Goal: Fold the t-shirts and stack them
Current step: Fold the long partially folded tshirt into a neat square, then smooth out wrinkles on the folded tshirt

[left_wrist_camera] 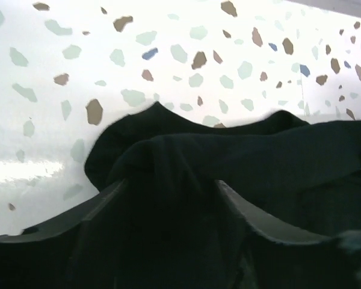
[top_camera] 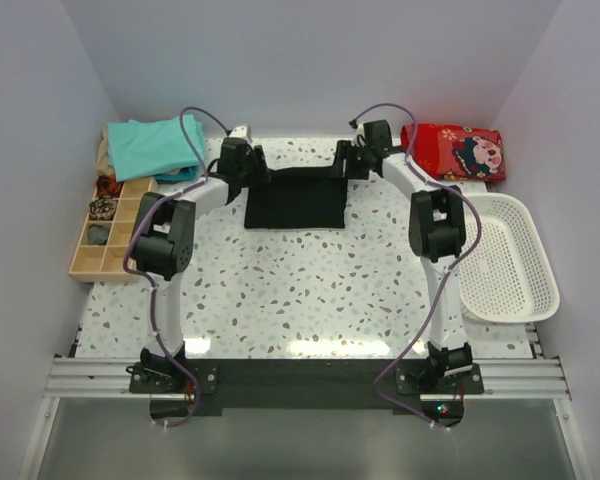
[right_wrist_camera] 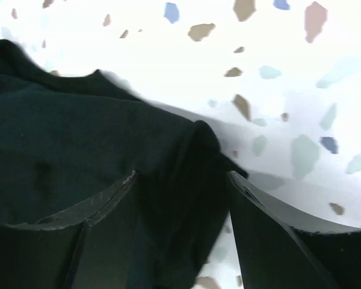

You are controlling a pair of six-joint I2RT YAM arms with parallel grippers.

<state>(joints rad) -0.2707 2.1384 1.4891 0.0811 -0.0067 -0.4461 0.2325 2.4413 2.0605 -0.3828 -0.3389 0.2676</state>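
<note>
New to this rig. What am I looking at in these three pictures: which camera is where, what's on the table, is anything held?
Two robot arms are bolted at the near edge of a speckled table. One picture looks down from above and behind them. The other two come from a camera on each wrist, looking past that arm's own fingers. On the table lie a black t-shirt at the far middle, teal t-shirts far left, a wooden compartment tray on the left, a white basket on the right and a red patterned bundle far right. The left tool and right tool have their fingers spread with black cloth between them, so nothing looks clamped.
</note>
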